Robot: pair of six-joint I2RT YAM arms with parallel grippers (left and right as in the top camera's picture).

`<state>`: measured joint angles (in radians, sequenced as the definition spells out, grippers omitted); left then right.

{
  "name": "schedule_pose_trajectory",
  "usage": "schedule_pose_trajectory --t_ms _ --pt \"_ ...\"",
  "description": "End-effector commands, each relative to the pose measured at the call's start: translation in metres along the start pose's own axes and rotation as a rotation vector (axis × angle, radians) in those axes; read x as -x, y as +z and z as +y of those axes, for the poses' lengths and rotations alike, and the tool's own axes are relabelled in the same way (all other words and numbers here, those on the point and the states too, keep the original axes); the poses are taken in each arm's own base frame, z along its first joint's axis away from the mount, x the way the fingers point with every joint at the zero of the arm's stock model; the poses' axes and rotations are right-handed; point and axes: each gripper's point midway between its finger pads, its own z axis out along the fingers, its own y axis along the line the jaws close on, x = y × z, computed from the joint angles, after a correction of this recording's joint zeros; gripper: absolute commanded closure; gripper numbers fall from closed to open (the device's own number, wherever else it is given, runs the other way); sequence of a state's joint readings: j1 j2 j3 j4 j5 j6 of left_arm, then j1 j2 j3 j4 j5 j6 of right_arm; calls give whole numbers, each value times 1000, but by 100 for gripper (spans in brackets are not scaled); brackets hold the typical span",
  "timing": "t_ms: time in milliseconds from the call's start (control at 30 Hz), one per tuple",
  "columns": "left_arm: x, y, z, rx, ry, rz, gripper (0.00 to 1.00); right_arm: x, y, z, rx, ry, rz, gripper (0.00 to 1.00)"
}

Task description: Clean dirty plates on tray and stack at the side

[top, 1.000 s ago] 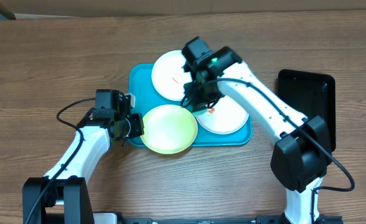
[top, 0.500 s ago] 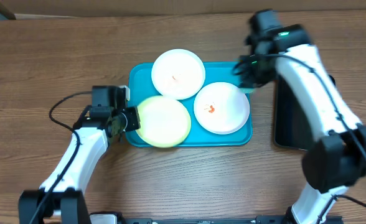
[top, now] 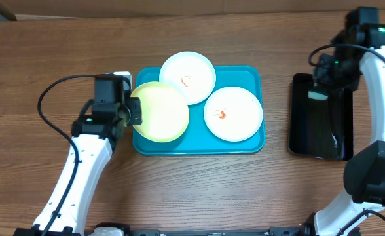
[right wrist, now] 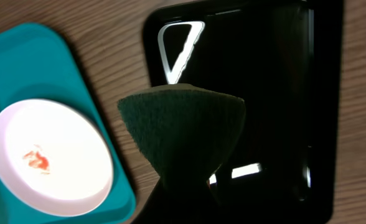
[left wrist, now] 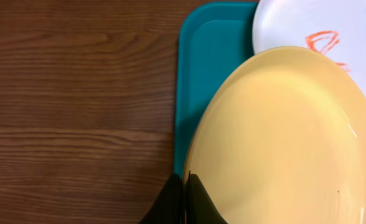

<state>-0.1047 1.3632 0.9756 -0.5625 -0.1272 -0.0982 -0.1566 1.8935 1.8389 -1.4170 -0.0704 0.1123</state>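
Your two arms match: smooth white shells between rounded black joints. The left arm (top: 81, 167), left of the tray (top: 199, 148), ends in a boxy black wrist block (top: 107, 105), with a thin black cable (top: 40, 103) looping beside it. The right arm (top: 384, 85), right of the tray, has a small green light (top: 380, 29) on its black wrist.

Wooden table (top: 48, 52), turquoise tray (top: 196, 141) near centre, black tray (top: 317, 134) (glossy) at right

Rectangular plastic tray (top: 196, 145): turquoise-blue
Left round plate (top: 158, 113): pale yellow-green
Rear round plate (top: 196, 69): white, orange-red smear
Right round plate (top: 241, 105): white, orange-red smear
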Motion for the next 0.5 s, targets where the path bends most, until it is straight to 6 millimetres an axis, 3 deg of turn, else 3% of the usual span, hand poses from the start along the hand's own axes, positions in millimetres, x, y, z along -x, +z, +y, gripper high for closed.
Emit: schedule_pose_trajectory --t_ms 0,267,467 --pt "24 -17 12 153 69 -76 96 -6 4 -20 -14 30 16 96" --pt "47 -47 14 408 156 -182 96 -21 38 -31 -10 57 71 96" --pt "76 -85 7 602 264 -305 96 -22 40 -31 -11 58 73 96"
